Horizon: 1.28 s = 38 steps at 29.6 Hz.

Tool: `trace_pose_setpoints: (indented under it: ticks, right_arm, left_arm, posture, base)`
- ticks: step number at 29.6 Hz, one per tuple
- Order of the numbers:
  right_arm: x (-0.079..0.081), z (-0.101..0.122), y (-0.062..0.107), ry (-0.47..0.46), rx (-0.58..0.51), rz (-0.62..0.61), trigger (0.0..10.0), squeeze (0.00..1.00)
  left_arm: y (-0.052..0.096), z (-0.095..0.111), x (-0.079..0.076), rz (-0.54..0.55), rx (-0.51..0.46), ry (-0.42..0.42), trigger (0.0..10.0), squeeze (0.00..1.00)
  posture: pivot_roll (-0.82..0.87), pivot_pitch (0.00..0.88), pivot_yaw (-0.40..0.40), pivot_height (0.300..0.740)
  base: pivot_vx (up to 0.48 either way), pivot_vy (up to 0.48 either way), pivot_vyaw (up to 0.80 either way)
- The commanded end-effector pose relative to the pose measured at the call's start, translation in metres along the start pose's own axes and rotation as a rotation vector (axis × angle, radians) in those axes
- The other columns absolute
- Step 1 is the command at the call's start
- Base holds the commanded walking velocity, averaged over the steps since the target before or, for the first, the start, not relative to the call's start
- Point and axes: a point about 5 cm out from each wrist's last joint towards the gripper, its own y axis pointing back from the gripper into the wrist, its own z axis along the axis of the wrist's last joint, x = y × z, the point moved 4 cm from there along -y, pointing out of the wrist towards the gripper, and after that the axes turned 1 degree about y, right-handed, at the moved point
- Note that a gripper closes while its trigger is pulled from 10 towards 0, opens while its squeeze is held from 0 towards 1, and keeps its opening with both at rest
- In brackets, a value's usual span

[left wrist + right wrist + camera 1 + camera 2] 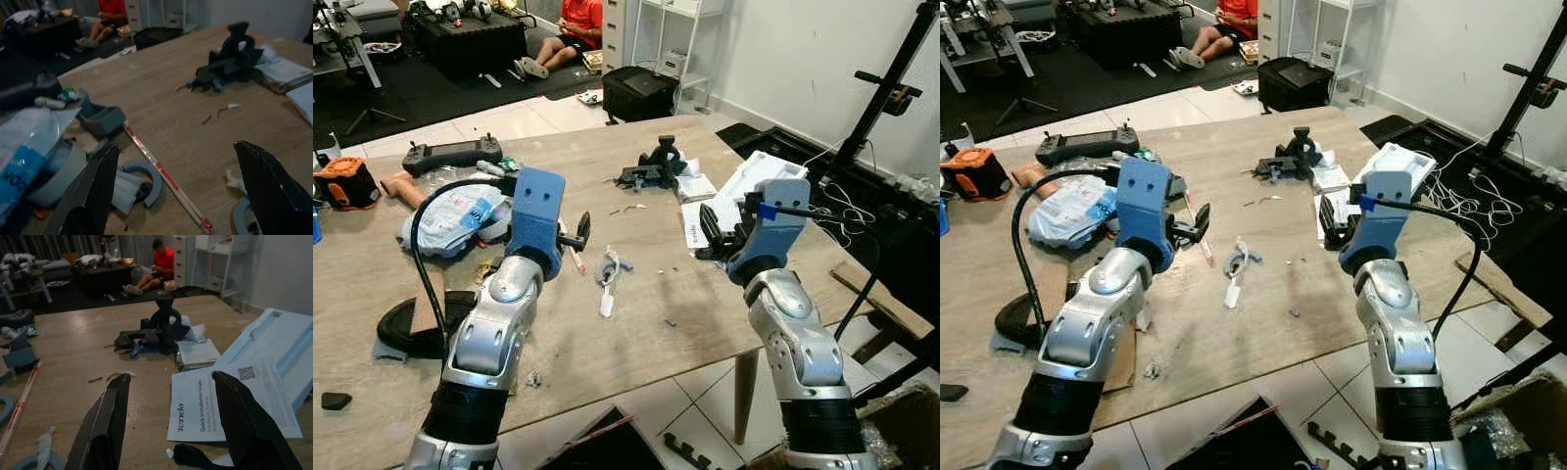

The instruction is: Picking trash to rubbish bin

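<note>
Trash lies scattered on the wooden table (636, 323). A grey and white scrap (608, 274) lies mid-table between my arms. Beside it is a long red and white wrapped stick (164, 178). A crumpled plastic bag with a blue label (460, 217) lies to the left. My left gripper (579, 235) hovers open well above the table, and nothing is between its fingers (93, 196). My right gripper (710, 233) is open over a white Tenda leaflet (220, 406), with nothing held.
A black clamp-like device (656, 166) and a small booklet (195, 352) sit at the back. A white foam tray (759, 176) lies far right, a controller (450, 154) and an orange tool (342, 181) far left. A person in red (573, 24) sits on the floor beyond.
</note>
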Motion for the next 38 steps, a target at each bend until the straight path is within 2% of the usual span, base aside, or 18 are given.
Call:
trace_pose_setpoints:
  ticks: [1,17,28,29,34,38]
  right_arm:
    - [-0.002,-0.007,0.002,-0.008,0.028,-0.005,10.0,0.0]
    - [0.002,-0.012,0.003,-0.011,0.061,0.011,10.0,0.0]
    - [0.002,-0.008,0.002,-0.015,0.039,0.015,10.0,0.0]
    - [0.004,-0.008,0.003,-0.027,0.027,0.031,10.0,1.0]
    - [0.008,-0.012,0.002,-0.019,0.031,0.059,10.0,1.0]
    - [0.001,-0.019,-0.002,0.007,0.05,0.039,10.0,1.0]
  left_arm:
    - [0.0,-0.009,0.001,0.013,0.039,0.011,10.0,0.0]
    - [0.003,-0.015,0.001,-0.007,0.062,-0.013,10.0,0.0]
    - [0.002,-0.01,0.001,0.0,0.036,-0.011,10.0,0.0]
    - [0.002,-0.01,0.001,-0.002,0.035,-0.011,10.0,0.0]
    - [0.003,-0.01,0.0,-0.007,0.032,-0.021,10.0,0.0]
    - [0.004,-0.01,0.002,0.007,0.025,-0.025,10.0,0.0]
  posture:
    - [0.02,0.077,0.026,0.74]
    - [0.02,0.096,0.02,0.74]
    - [0.02,0.105,0.027,0.74]
    - [0.02,0.108,0.028,0.74]
    - [0.01,0.107,0.021,0.74]
    - [0.01,0.104,0.003,0.74]
  base:
    - [0.0,0.0,0.0]
    - [0.0,0.0,0.0]
    - [0.0,0.0,0.0]
    - [0.0,0.0,0.0]
    - [0.0,0.0,0.0]
    - [0.0,0.0,0.0]
